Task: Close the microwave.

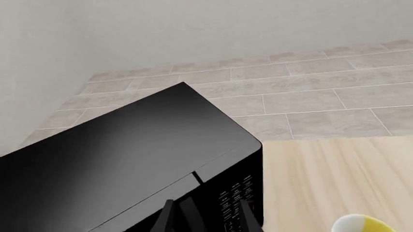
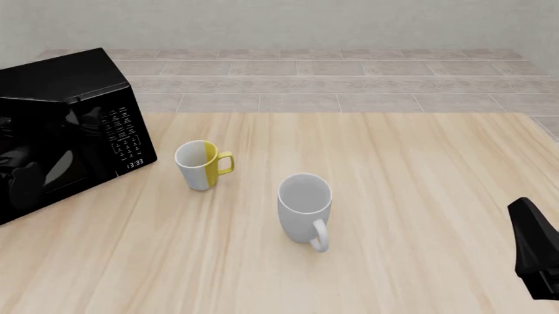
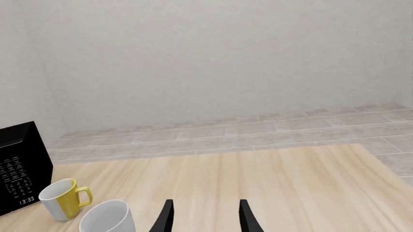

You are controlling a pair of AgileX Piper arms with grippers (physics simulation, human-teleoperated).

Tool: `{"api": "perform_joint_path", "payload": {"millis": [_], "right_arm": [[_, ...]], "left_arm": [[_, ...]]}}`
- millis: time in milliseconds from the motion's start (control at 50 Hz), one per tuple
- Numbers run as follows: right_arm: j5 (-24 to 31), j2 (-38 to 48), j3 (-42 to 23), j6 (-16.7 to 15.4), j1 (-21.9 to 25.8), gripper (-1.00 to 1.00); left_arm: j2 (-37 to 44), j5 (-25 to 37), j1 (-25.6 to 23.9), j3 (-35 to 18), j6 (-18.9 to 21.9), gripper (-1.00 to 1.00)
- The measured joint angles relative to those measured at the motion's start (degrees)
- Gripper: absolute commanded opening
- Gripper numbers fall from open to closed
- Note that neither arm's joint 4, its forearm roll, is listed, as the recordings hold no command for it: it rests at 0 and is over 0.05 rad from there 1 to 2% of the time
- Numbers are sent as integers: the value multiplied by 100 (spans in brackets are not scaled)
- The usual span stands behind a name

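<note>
Left gripper (image 1: 206,215): from its wrist camera I see its dark fingers spread with a gap between them, holding nothing, hanging just in front of the microwave's front face, below its top edge, by the seam between door and keypad.
Right gripper (image 3: 203,215): fingers apart and bare in its wrist view, over open tabletop; in my front view only a dark piece of that arm shows at the right edge, low down.
Microwave: far left of the table (image 2: 419,196), turned at an angle so its glass door faces the near right and its keypad panel (image 2: 122,134) faces the mugs.
Door: looks flush with the body from the front camera, though the glossy reflections make the seam hard for me to judge.
Microwave edges: its left part runs out of my front view; its back corner sits near the table's far edge.
Yellow-and-white mug (image 2: 199,165): upright, near the keypad corner but apart from it, handle pointing right.
Grey mug (image 2: 306,206): upright, nearer me and to the right of the first mug, handle toward me.
Open room: I have bare wood across the whole right half of the table, and along the near side in front of the door.
</note>
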Motion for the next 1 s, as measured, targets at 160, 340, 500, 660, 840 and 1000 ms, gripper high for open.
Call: {"api": "perform_joint_path", "payload": {"millis": [160, 340, 500, 660, 840, 1000], "right_arm": [[-17, 0, 24, 0, 2, 100], [-18, 0, 28, -20, 7, 100], [-14, 0, 15, -31, 19, 100], [-8, 0, -2, -40, 29, 100], [4, 0, -27, -43, 21, 100], [14, 0, -43, -47, 3, 100]], "left_arm": [[-596, 45, 73, 528, 150, 100], [-1464, 242, -12, 1044, 189, 100], [-2323, 592, -155, 1376, 175, 100], [-3209, 1076, -339, 1609, 145, 100], [-4256, 1794, -572, 1772, 98, 100], [-5193, 2539, -752, 1819, 58, 100]]}}
